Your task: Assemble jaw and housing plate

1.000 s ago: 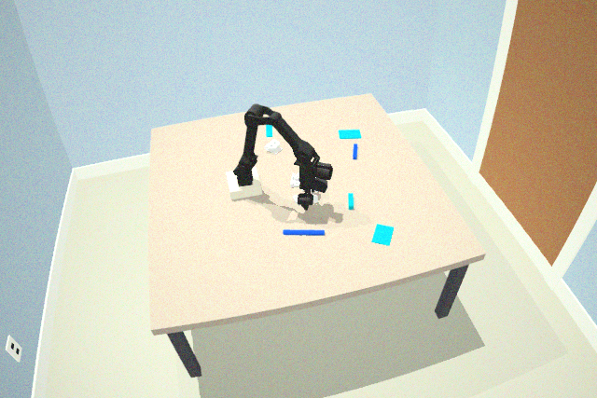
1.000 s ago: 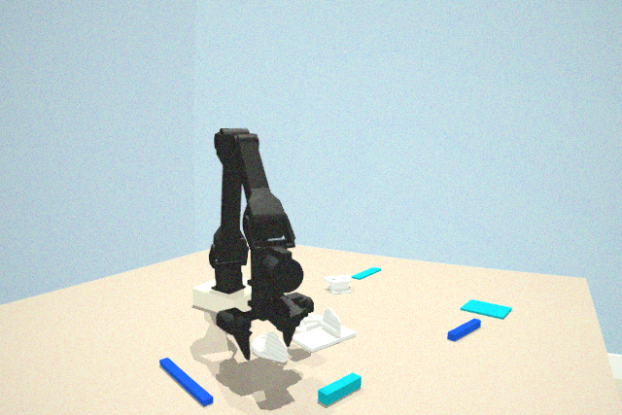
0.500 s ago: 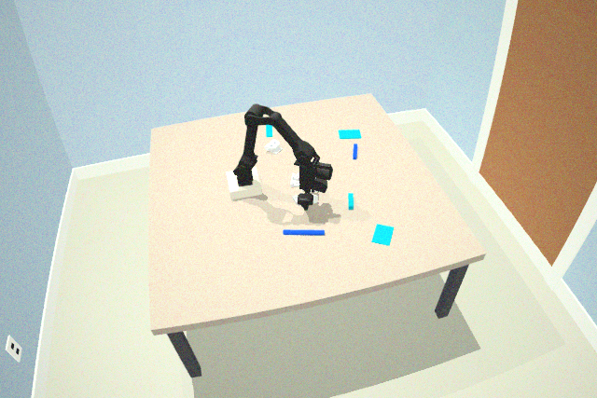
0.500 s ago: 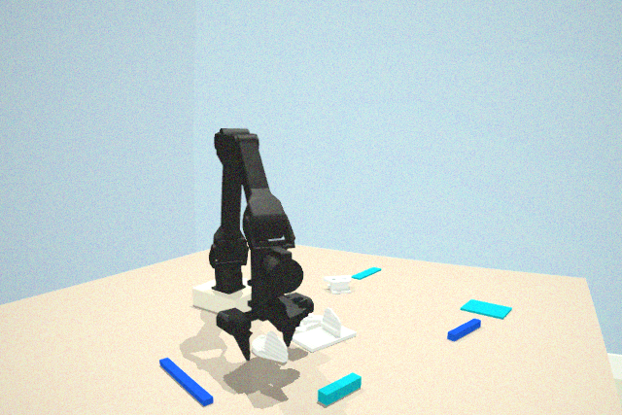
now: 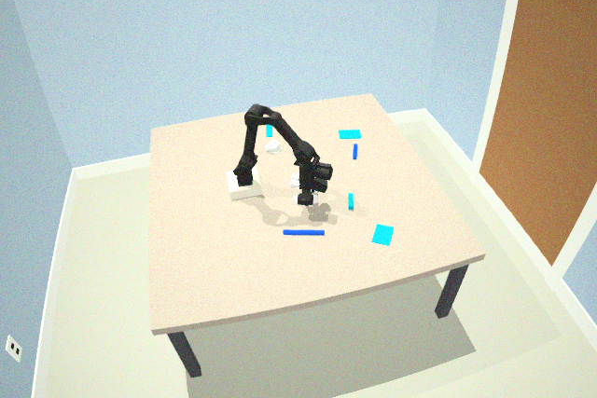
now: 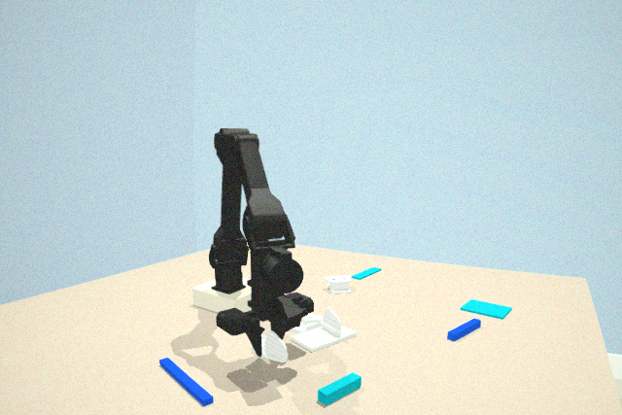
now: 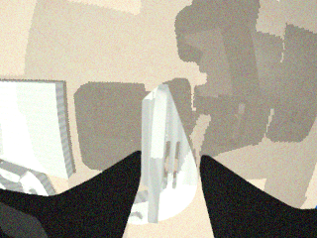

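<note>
The loose white jaw has a ribbed upright fin and stands on the table beside the base. My gripper is partly open, with its fingers down on both sides of this jaw. In the wrist view the left finger lies close against it, and a narrow gap shows at the right finger. The white base plate carries the other jaw, upright. The free pin is not clear to see. The white housing stands apart, farther back.
A long blue bar and a cyan block lie near the gripper. A short blue bar and flat cyan plates lie farther off.
</note>
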Tool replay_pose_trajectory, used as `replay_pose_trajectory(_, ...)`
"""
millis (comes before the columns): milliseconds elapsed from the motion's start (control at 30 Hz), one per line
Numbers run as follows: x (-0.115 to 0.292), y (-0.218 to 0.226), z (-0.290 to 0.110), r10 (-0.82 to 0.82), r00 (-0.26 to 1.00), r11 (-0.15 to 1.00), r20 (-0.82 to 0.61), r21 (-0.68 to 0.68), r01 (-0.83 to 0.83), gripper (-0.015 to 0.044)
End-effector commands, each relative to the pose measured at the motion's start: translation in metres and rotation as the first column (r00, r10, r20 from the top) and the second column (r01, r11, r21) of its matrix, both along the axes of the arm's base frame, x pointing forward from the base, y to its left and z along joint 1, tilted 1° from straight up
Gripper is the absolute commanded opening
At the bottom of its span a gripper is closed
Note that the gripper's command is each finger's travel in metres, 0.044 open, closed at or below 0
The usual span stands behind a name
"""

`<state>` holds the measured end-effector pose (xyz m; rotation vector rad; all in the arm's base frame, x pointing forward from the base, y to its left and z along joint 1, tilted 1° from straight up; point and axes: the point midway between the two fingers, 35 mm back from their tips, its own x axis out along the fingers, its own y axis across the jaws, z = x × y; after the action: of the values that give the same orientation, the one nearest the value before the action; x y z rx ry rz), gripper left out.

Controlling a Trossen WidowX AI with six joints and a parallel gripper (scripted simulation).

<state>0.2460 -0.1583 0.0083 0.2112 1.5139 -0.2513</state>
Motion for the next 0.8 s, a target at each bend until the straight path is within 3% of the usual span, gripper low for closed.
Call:
replay_pose_trajectory(0,0.0,0.0,0.0,0.0,1.0,1.0,-0.001,-0.003,0.0,0.0134)
replay_pose_trajectory(400,0.0,0.0,0.0,0.0,1.0,1.0,-0.001,-0.003,0.0,0.0134)
replay_pose_trajectory(767,0.001,-0.001,0.032,0.0,1.0,1.0,0.001,-0.001,0.0,0.0134)
